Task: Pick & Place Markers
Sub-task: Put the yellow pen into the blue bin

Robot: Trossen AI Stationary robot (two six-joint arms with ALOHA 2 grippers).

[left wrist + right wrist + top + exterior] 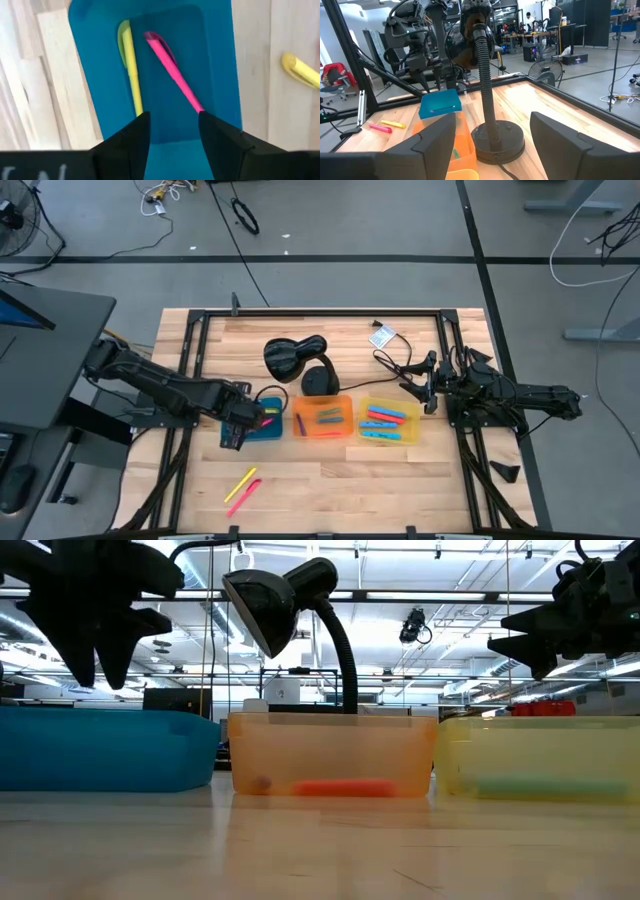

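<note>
Markers lie in three trays lined up across the middle of the table [330, 480], plus two loose ones, a yellow marker [241, 481] and a pink marker [243, 498], on the bare boards toward the near edge, with open room all round them. Inside the blue tray [215, 60] sit one yellow and one pink marker [172, 70]; the orange tray [322, 418] and yellow tray [388, 421] each hold several I cannot count, and a black lamp [297, 360] stands just behind. Left gripper [170, 127] hovers over the blue tray, jaws parted and empty; right gripper [424, 392] waits beside the yellow tray, jaws wide and empty.
</note>
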